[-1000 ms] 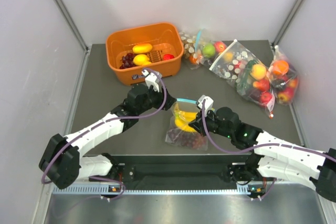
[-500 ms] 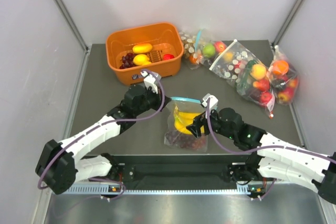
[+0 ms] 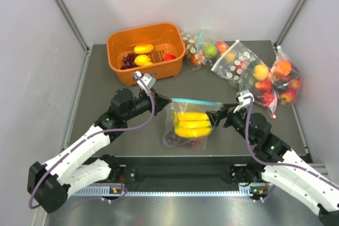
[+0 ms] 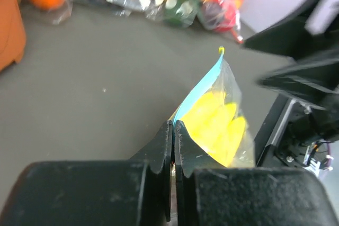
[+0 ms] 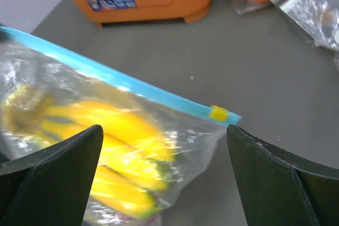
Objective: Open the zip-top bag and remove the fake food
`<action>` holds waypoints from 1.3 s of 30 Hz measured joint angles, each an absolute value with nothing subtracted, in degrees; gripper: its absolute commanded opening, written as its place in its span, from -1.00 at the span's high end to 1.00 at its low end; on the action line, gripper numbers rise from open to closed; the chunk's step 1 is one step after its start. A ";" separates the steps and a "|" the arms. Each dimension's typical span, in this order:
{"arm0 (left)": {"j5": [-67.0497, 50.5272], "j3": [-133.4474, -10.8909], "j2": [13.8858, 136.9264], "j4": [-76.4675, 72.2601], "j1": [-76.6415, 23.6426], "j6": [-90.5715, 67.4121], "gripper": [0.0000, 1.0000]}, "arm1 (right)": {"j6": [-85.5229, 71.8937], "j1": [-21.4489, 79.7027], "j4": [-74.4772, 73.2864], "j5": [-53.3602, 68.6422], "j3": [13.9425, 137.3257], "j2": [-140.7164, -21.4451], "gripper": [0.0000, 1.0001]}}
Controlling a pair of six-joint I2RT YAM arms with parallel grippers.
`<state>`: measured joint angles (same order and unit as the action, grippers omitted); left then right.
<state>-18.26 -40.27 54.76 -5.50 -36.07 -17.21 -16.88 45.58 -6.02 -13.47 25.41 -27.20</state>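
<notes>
A clear, crinkly plastic zip-top bag with a light blue zip strip is held up in the lower middle of the top view. Its bottom appears to rest on the dark grey tabletop. A bunch of glossy yellow plastic bananas is seen inside, with a cluster of dark purple-red grapes beneath. The left gripper is pinched together on the strip's left end. The right gripper is spread wide with nothing gripped, just beside the strip's right end, where a small yellow slider tab sits.

The film is judged thin, soft and slippery, sagging under light, hard contents. Only the strip is expected to be stiff enough for a firm hold, so the tab or one lip of the strip is best taken, not the film.

Open tabletop is left at the bag's left. An orange plastic tub at the upper left and a heap of filled fruit bags at the upper right are well apart. The table's near edge lies close below the bag.
</notes>
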 measured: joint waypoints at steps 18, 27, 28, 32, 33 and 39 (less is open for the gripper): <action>-19.46 -40.27 50.52 -4.25 -35.70 -16.53 1.00 | -23.18 27.24 20.97 23.20 5.82 -31.14 -0.98; -19.20 -40.27 49.21 -2.07 -35.64 -16.58 1.00 | -22.50 27.07 33.82 26.15 5.21 -39.59 -0.48; -19.16 -40.27 48.80 -1.69 -35.66 -16.58 1.00 | -22.46 26.92 35.55 26.44 5.21 -41.23 -0.40; -18.76 -40.27 46.37 -0.12 -35.66 -16.60 1.00 | -22.68 26.37 42.76 27.33 5.17 -47.24 0.06; -18.70 -40.27 45.91 0.27 -35.66 -16.60 1.00 | -22.76 26.28 44.42 27.46 5.13 -48.60 0.14; -18.44 -39.99 44.29 1.45 -35.64 -16.78 1.00 | -23.79 25.71 51.16 27.70 4.47 -52.16 0.95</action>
<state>-18.44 -39.99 44.29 1.45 -35.64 -16.78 -23.79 25.71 51.16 27.70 4.47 -52.16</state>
